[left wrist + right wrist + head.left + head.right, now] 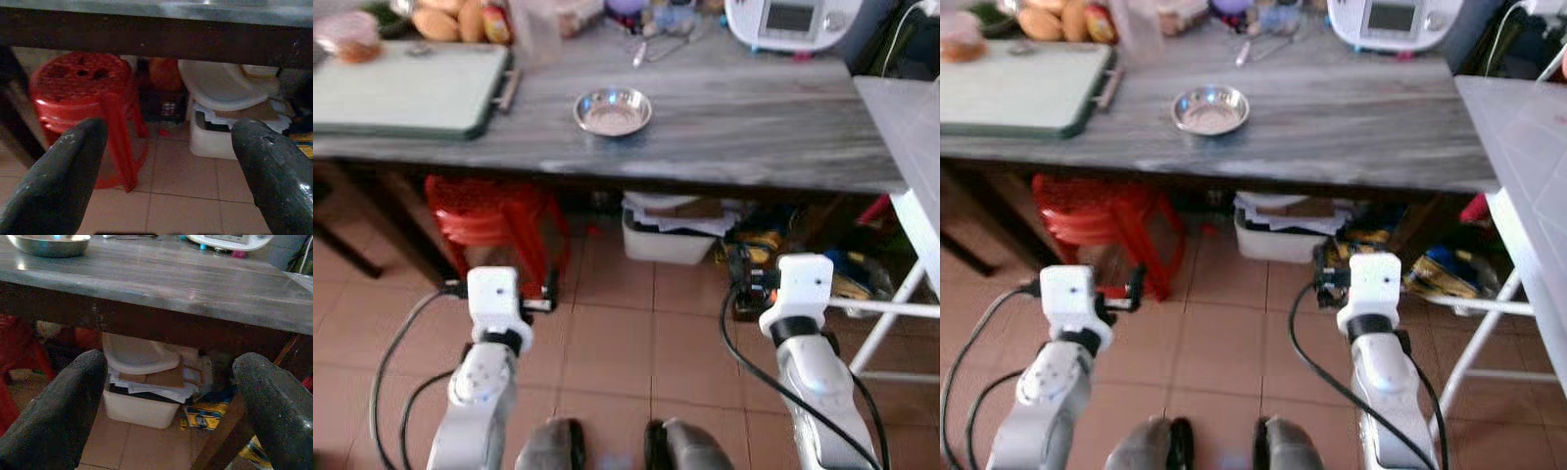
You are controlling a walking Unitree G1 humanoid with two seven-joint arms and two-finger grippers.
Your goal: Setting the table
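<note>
Your left pincer (pixel 166 161) and right pincer (pixel 168 396) hang spread apart, empty, the left one below the bench (pixel 754 127) edge; the steel bowl (pixel 613 111) sits beyond them, so lifting the left one straight risks striking the underside.

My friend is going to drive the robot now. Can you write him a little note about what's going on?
Left gripper: open, holding nothing, low in front of the table, facing the red stool.
Right gripper: open, holding nothing, just in front of the table edge.
Metal bowl sits alone mid-table; green tray lies at the table's left end.
Done: one bowl seems set out.
Left: likely the rest of the setting.
</note>
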